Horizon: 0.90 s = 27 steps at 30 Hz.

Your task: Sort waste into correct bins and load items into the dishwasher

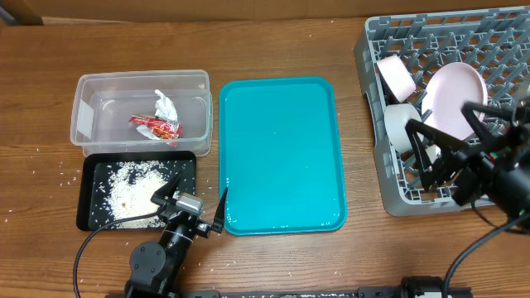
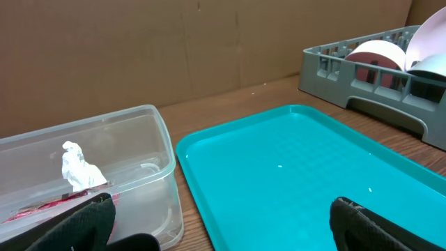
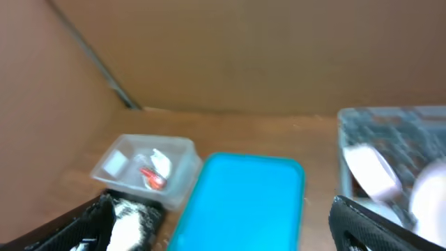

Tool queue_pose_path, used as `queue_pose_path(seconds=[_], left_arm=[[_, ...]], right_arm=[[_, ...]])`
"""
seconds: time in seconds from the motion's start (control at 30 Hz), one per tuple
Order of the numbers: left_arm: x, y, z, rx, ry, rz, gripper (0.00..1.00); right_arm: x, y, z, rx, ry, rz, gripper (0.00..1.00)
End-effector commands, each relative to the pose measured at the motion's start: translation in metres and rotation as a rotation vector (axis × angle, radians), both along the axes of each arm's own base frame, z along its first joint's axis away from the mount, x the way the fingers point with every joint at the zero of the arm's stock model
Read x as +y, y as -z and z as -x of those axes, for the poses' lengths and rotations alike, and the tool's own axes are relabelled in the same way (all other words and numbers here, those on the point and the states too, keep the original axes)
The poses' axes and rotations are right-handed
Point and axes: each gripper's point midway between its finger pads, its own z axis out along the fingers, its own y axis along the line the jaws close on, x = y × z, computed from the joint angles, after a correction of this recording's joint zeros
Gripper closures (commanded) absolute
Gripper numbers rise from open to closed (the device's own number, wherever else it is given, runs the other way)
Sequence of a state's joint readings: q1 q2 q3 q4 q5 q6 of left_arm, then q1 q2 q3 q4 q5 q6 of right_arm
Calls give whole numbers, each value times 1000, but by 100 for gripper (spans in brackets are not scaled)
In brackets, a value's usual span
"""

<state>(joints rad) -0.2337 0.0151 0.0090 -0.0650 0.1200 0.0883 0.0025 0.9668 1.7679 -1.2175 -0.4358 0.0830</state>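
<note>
Left gripper [image 1: 200, 187] gapes at lower left by the black tray [image 1: 89, 219] of crumbs [image 1: 132, 189]; right gripper [image 1: 439, 116] gapes over the rack [image 1: 373, 50] holding plate [image 1: 454, 93] and bowl [image 1: 396, 76]. Wrapper [image 1: 153, 127] and scrap [image 1: 166, 105] lie in the tub [image 1: 83, 116], upper left.

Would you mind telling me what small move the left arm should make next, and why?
Probably draw the open left gripper back from the teal tray: it is bare, the snack wrapper and paper scrap lie in the clear tub, crumbs sit in the black tray, and dishes stand in the rack.
</note>
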Motion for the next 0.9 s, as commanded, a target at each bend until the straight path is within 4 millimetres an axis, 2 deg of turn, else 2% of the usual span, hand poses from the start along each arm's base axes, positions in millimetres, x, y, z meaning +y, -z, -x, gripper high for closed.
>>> queue_pose_path(seconds=[0.0,0.13,0.3,0.4,0.5,0.7,0.87], left_arm=[[1,0,0,-6,-5,0,0],[1,0,0,-6,-5,0,0],[1,0,0,-6,-5,0,0],[1,0,0,-6,-5,0,0],[1,0,0,-6,-5,0,0],[1,0,0,-6,-5,0,0],[1,0,0,-6,-5,0,0]], right_arm=[[-22,17,-9,47,127,63,0],[-17,36,-24,81,97,56,0],[-7,56,-31,87,45,54,0],[6,65,-38,-5,-51,71,0],[13,88,-40,-100,-79,66,0],[15,139,-20,-250,-79,31,0],[26,181,12,-306,-135,-5,0]])
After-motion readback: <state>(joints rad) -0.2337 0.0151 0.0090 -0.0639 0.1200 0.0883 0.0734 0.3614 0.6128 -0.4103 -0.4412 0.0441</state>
